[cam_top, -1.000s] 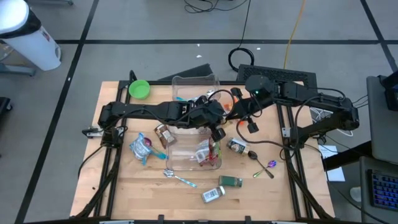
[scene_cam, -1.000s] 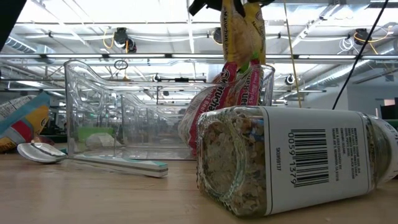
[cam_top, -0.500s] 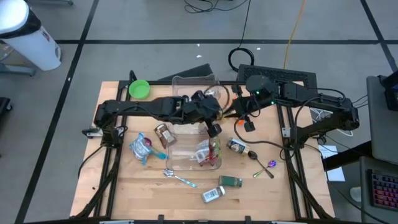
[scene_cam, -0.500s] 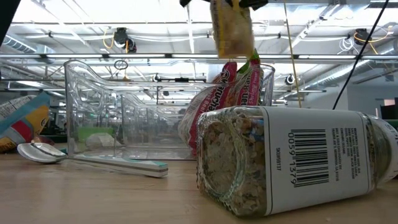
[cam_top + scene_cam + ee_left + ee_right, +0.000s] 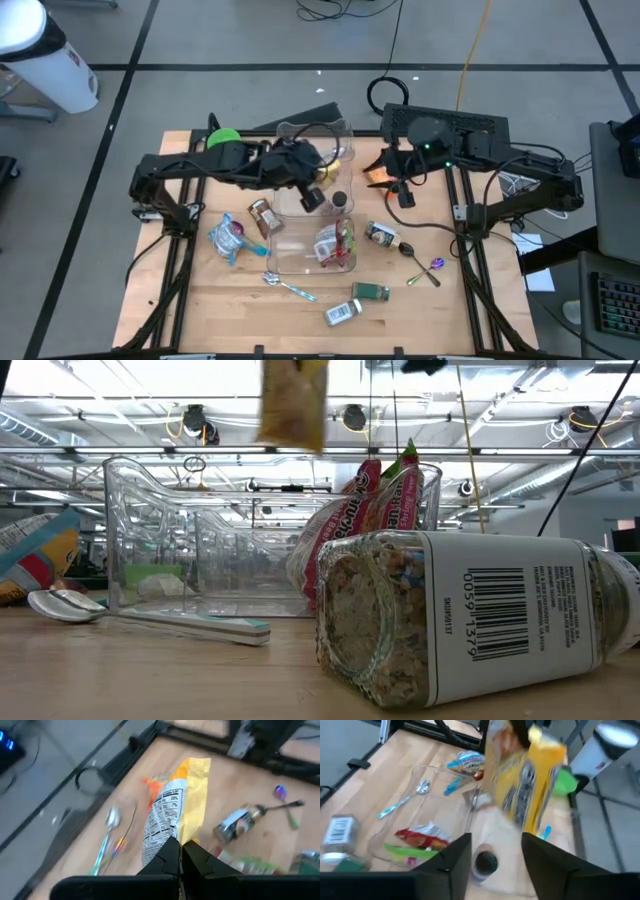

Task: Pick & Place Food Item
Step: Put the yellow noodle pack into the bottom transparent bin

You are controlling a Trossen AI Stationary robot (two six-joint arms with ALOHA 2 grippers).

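Observation:
A yellow snack bag (image 5: 176,810) hangs in my left gripper (image 5: 181,856), which is shut on it high over the far clear bin (image 5: 315,138). The bag also shows in the low view (image 5: 293,400) and in the right wrist view (image 5: 530,780). In the high view my left gripper (image 5: 322,172) reaches in from the table's left. My right gripper (image 5: 495,855) is open and empty, to the right of the bag, near an orange packet (image 5: 378,172). A red and green snack bag (image 5: 335,243) leans against the wall of the near clear bin (image 5: 300,250). My left gripper pinches one end of the yellow bag (image 5: 175,834) between its two fingers. The bag is lifted clear of the table and the bins and hangs freely, its lower end (image 5: 293,435) above the bin's rim.
A green bowl (image 5: 224,141) stands far left. A brown jar (image 5: 264,216), a blue packet (image 5: 227,238) and a spoon (image 5: 288,287) lie left and near. Spice jars (image 5: 343,312) (image 5: 371,291) (image 5: 381,235) and spoons (image 5: 425,265) lie at the near right.
My left gripper has gone toward the table's left and far edge and a little up, carrying the yellow bag away from the far bin's right wall to over the far bin. The bag stays hanging. My right gripper has drawn back slightly toward the far edge.

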